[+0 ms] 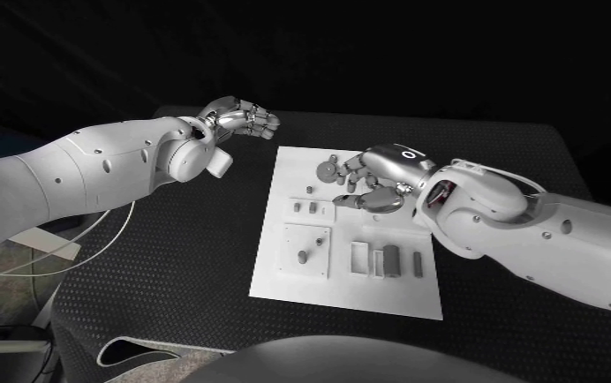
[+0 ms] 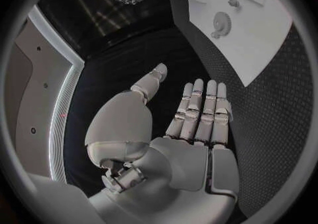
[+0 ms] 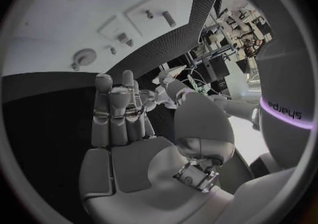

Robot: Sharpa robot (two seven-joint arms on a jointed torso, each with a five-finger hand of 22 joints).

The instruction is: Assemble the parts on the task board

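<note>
The white task board [image 1: 282, 270] lies in the middle of the black table. Grey parts sit on it: a round gear [image 1: 328, 169] at the far end, small pegs [image 1: 305, 208] in the middle, a peg [image 1: 303, 256] on a square plate and upright blocks [image 1: 388, 259] at the near end. My right hand [image 1: 372, 180] hovers over the board's far part, beside the gear, fingers bent and holding nothing [image 3: 119, 123]. My left hand [image 1: 242, 121] floats off the board's far left corner, fingers stretched side by side, thumb apart, palm bare [image 2: 195, 123].
Black table [image 1: 178, 251] stretches left of the board and also right of it under my right arm. A white cable [image 1: 95, 242] loops off the table's left edge. The board [image 2: 265, 49] and gear [image 2: 220, 22] also appear in the left wrist view.
</note>
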